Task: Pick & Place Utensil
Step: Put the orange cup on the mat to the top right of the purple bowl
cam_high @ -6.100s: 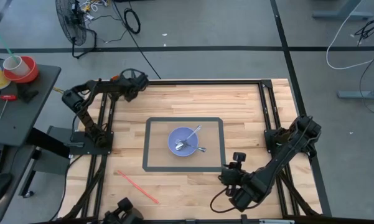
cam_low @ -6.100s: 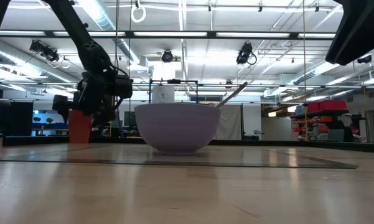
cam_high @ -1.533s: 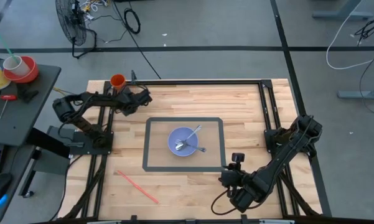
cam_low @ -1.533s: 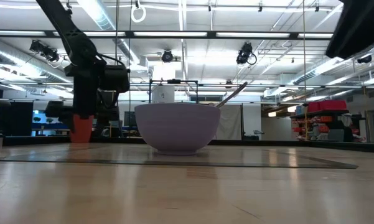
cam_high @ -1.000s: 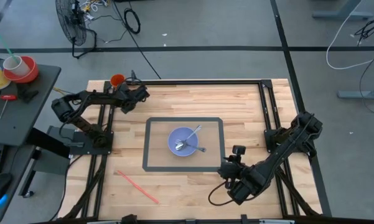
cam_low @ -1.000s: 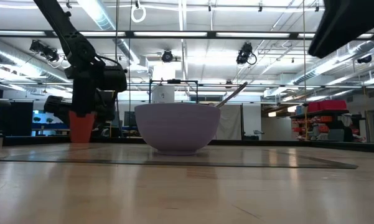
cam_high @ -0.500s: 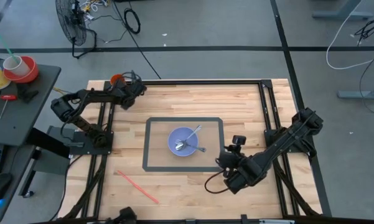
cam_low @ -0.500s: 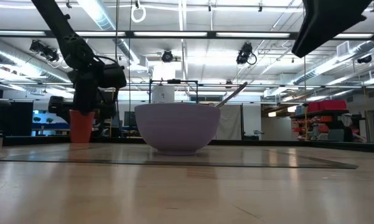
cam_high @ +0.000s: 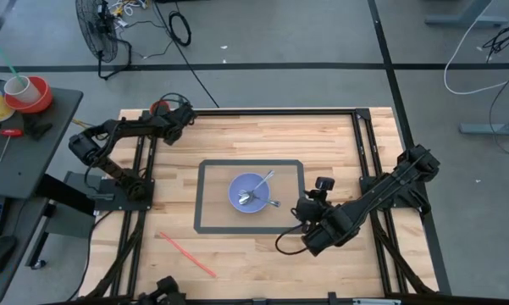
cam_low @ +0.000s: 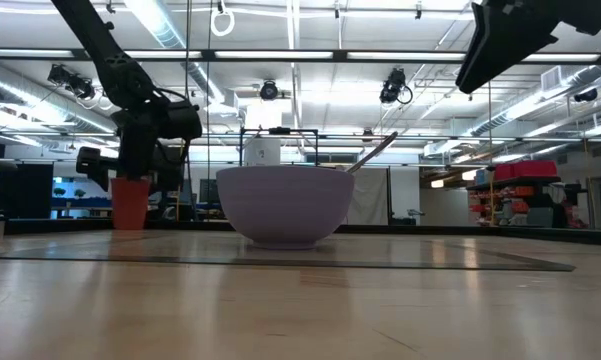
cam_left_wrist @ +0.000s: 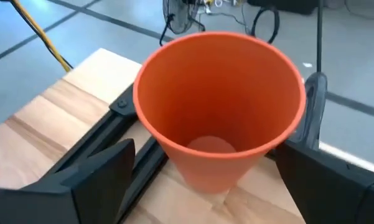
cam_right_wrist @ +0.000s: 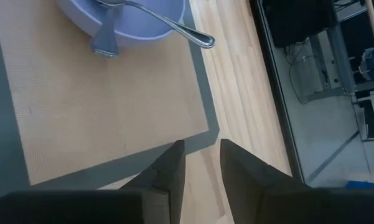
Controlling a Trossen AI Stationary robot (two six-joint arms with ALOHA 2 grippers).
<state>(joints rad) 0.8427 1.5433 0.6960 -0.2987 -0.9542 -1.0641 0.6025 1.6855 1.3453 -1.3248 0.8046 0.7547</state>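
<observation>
An orange cup (cam_left_wrist: 221, 112) stands upright on its base at the table's far left corner (cam_high: 158, 107). My left gripper (cam_high: 168, 116) is open, one finger (cam_left_wrist: 93, 180) on either side of the cup's upper part, apart from it. A lavender bowl (cam_high: 252, 192) sits on a grey-edged mat (cam_high: 205, 199) in the middle, with two metal utensils (cam_right_wrist: 174, 25) lying in it, handles over the rim. My right gripper (cam_right_wrist: 202, 165) hovers over the mat's near right corner, its fingers a narrow gap apart with nothing between them.
A thin red stick (cam_high: 186, 254) lies on the wood near the front left. Black frame rails (cam_high: 360, 144) run along the table's sides and far edge. Beyond the left edge a side table carries a red cup (cam_high: 27, 91).
My left gripper has drawn a little up, the cup staying upright where it stands. My right gripper has come from the near right toward the bowl, rising slightly.
</observation>
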